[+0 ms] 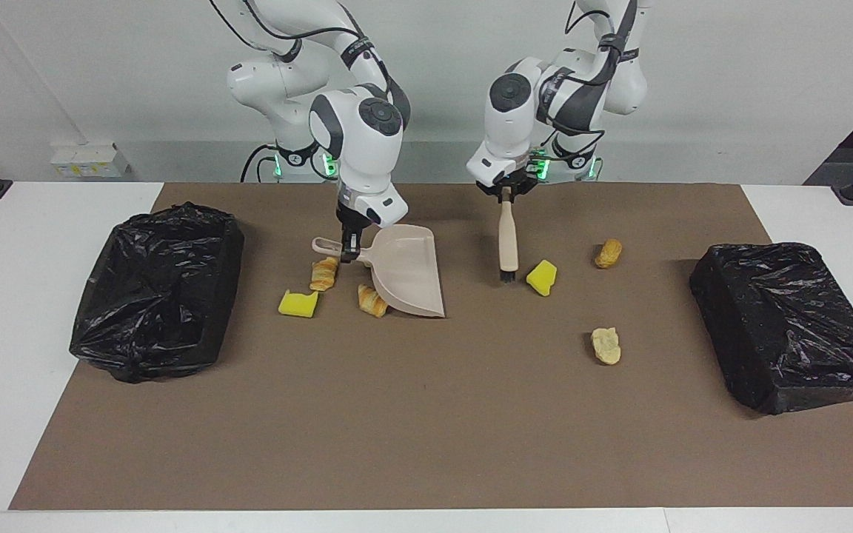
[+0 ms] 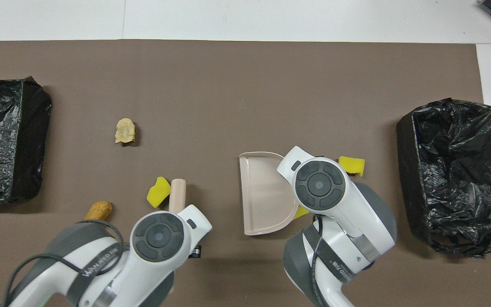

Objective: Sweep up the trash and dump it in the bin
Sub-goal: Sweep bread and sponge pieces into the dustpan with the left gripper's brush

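My right gripper (image 1: 349, 250) is shut on the handle of the beige dustpan (image 1: 406, 270), which tilts with its lip down toward the mat. Beside the pan lie two croissant bits (image 1: 323, 273) (image 1: 372, 300) and a yellow sponge wedge (image 1: 298, 303). My left gripper (image 1: 505, 194) is shut on the top of the brush (image 1: 508, 237), bristles down, right beside another yellow wedge (image 1: 543, 277). A brown pastry bit (image 1: 608, 253) and a pale one (image 1: 606, 346) lie toward the left arm's end. In the overhead view the arms' wrists hide both grippers over the dustpan (image 2: 262, 192) and the brush (image 2: 177, 192).
A bin lined with a black bag (image 1: 152, 292) stands at the right arm's end of the brown mat (image 1: 426, 429). A second black-bagged bin (image 1: 789, 326) stands at the left arm's end.
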You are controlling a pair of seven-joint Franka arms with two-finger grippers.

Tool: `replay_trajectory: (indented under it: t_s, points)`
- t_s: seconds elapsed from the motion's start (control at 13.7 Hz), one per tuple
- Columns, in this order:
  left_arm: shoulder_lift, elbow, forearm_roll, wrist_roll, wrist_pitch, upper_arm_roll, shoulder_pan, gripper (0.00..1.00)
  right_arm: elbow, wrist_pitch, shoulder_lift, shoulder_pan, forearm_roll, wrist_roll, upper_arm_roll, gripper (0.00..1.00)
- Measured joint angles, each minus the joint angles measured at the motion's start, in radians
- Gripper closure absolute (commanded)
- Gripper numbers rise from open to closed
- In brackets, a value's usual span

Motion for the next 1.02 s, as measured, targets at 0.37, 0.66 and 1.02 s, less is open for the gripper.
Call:
replay_trajectory:
  t_s: [0.37, 0.66, 1.02]
  points:
    - [-0.130, -0.021, 0.065, -0.022, -0.204, 0.000, 0.218, 1.00, 0.080, 0.003, 0.092, 0.097, 0.010, 0.177, 0.002, 1.00]
    - [-0.205, -0.114, 0.095, -0.169, -0.201, -0.003, 0.320, 1.00, 0.110, 0.010, 0.127, 0.116, 0.012, 0.212, 0.000, 1.00]
    - [-0.249, -0.292, 0.096, -0.186, -0.059, -0.007, 0.373, 1.00, 0.110, 0.030, 0.134, 0.115, 0.041, 0.215, -0.001, 1.00]
